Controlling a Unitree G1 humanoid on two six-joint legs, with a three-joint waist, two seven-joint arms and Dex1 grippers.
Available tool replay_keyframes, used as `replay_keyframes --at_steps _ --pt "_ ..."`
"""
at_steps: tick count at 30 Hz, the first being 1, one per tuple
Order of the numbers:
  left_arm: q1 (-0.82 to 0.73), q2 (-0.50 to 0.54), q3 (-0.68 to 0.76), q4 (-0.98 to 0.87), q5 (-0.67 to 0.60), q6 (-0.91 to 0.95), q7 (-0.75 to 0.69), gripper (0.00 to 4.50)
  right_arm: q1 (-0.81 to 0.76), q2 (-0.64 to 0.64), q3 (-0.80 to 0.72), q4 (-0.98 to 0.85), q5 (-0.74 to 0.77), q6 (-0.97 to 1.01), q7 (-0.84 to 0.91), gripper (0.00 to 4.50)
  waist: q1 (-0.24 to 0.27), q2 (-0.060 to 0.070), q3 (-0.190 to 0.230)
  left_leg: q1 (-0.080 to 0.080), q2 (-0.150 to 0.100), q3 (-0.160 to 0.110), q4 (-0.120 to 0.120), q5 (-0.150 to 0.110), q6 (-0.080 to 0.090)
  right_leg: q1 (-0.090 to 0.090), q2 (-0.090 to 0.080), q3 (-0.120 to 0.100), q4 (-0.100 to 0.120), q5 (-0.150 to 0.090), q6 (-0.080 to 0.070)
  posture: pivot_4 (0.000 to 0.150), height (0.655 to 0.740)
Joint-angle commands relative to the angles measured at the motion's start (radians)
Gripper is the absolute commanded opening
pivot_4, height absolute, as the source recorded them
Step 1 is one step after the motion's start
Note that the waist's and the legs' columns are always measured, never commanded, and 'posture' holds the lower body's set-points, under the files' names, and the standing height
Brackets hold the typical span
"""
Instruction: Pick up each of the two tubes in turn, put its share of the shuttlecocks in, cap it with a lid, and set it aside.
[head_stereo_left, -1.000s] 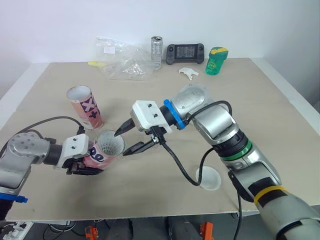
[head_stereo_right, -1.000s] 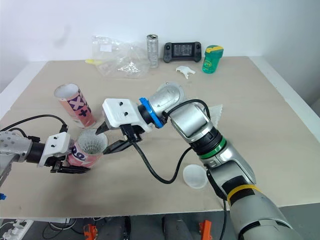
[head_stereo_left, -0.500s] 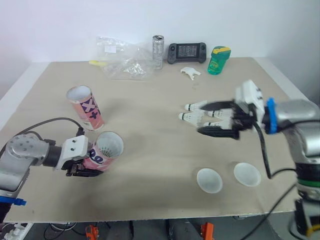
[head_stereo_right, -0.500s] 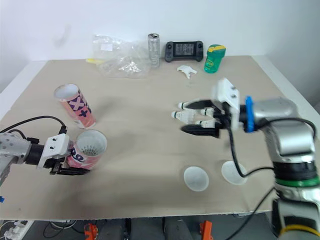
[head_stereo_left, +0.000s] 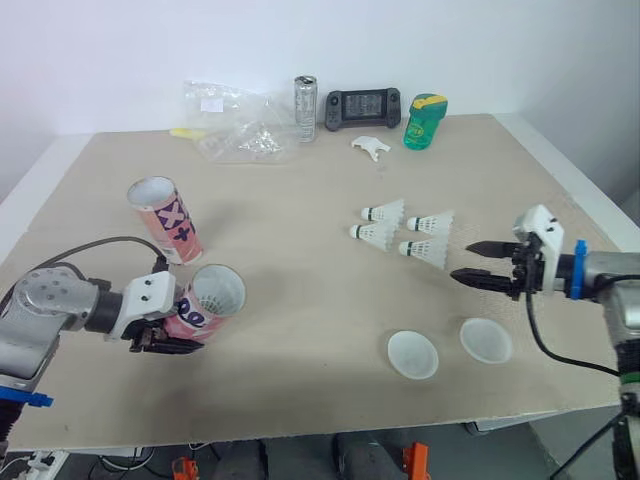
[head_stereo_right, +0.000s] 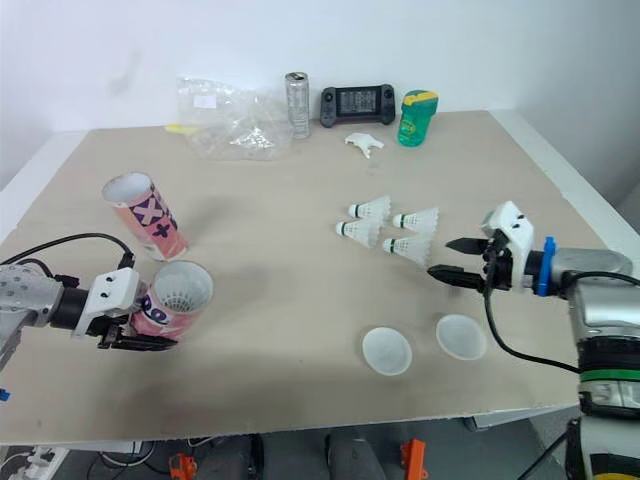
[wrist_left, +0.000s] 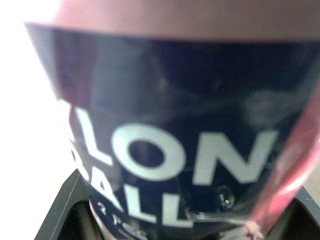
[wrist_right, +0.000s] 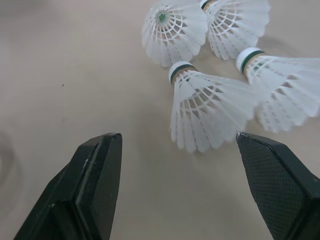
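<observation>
L gripper (head_stereo_left: 165, 338) held tilted tube (head_stereo_left: 212, 298), front-left of table | R gripper (head_stereo_left: 463, 260) fingers spread, empty, just beside 4 shuttlecocks (head_stereo_left: 378, 232) | 2nd tube (head_stereo_left: 165, 215) stood behind | 2 lids (head_stereo_left: 412, 354) near front edge

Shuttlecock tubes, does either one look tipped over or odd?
Nothing stands out. One tube is tilted, open mouth raised, but only because the left gripper holds it. The other tube stands on end.

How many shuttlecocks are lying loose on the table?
4, clustered right of centre: far-left shuttlecock, far-right shuttlecock, near-left shuttlecock, near-right shuttlecock. The held tube may hide more.
</observation>
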Motion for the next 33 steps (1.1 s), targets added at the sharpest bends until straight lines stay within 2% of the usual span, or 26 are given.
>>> replay_keyframes --at_steps 1,7,10,12,13,15,17,18,26,29,33 --pt "0.032 0.003 -0.049 0.008 0.016 0.005 -0.022 2.82 -0.051 0.017 0.008 0.031 -0.009 -0.023 -0.005 3.91 0.000 0.000 0.000 0.000 0.000 0.000 0.000 0.000 0.000 0.000 0.000 0.000 0.000 0.000 0.001 0.150 0.7236" --pt "0.050 0.008 -0.039 -0.014 0.009 0.021 -0.013 2.82 -0.091 0.069 0.045 0.078 -0.026 -0.029 -0.005 3.91 0.000 0.000 0.000 0.000 0.000 0.000 -0.001 0.000 0.000 0.000 0.000 0.000 0.000 0.001 0.004 0.150 0.7236" --pt "0.057 0.008 -0.035 -0.025 0.007 0.028 -0.009 2.82 -0.105 0.086 0.052 0.106 -0.037 -0.044 -0.008 3.24 0.000 0.000 0.000 0.000 0.000 0.000 -0.001 0.000 0.000 0.000 0.000 0.000 0.000 0.000 0.004 0.150 0.7236" --pt "0.060 0.008 -0.033 -0.031 0.005 0.033 -0.008 2.82 -0.112 0.091 0.051 0.120 -0.039 -0.050 -0.007 2.60 0.000 0.000 0.000 0.000 0.000 0.000 -0.001 0.000 0.000 0.000 0.000 0.000 0.000 0.000 0.004 0.150 0.7236" --pt "0.061 0.008 -0.033 -0.034 0.005 0.036 -0.007 2.82 -0.113 0.092 0.050 0.125 -0.038 -0.053 -0.006 2.03 0.000 0.000 0.000 0.000 0.000 0.000 -0.001 0.000 0.000 0.000 0.000 0.000 0.000 0.000 0.004 0.150 0.7236" --pt "0.061 0.007 -0.034 -0.038 0.004 0.039 -0.009 2.82 -0.114 0.094 0.050 0.129 -0.035 -0.057 -0.004 1.24 0.000 0.000 0.000 -0.001 0.000 0.000 -0.001 -0.001 0.000 0.000 0.000 0.000 0.000 0.000 0.004 0.150 0.7236" --pt "0.058 0.005 -0.035 -0.040 0.005 0.042 -0.009 2.82 -0.107 0.093 0.048 0.122 -0.030 -0.058 0.001 0.27 0.000 0.000 0.000 -0.001 0.000 0.000 -0.001 -0.001 0.001 0.000 0.000 0.000 0.000 0.000 0.004 0.150 0.7236" --pt "0.056 0.004 -0.036 -0.040 0.006 0.043 -0.009 2.82 -0.103 0.092 0.045 0.118 -0.027 -0.057 0.002 0.13 0.000 0.000 0.000 -0.001 0.000 0.000 -0.001 -0.001 0.001 0.000 0.000 0.000 0.000 0.000 0.004 0.150 0.7236" --pt "0.041 -0.005 -0.049 -0.027 0.012 0.033 -0.013 2.82 -0.026 0.046 -0.005 -0.001 0.016 -0.018 -0.002 0.13 0.001 0.000 0.000 -0.001 0.000 0.000 -0.001 -0.001 0.001 0.000 0.000 0.000 0.000 -0.001 0.004 0.150 0.7236" --pt "0.036 -0.009 -0.053 -0.020 0.012 0.028 -0.012 2.82 0.010 0.022 -0.052 -0.114 0.058 0.018 -0.013 0.13 0.003 0.000 0.000 -0.001 0.000 0.000 -0.001 -0.001 0.001 0.000 0.000 0.000 0.000 -0.001 0.004 0.150 0.7236" --pt "0.028 -0.014 -0.057 -0.009 0.014 0.020 -0.013 2.82 0.025 -0.007 -0.076 -0.391 0.139 0.079 0.009 0.13 0.005 0.002 0.000 0.000 0.000 0.000 -0.001 -0.001 0.001 0.000 0.000 0.000 0.000 -0.001 0.005 0.150 0.7236"
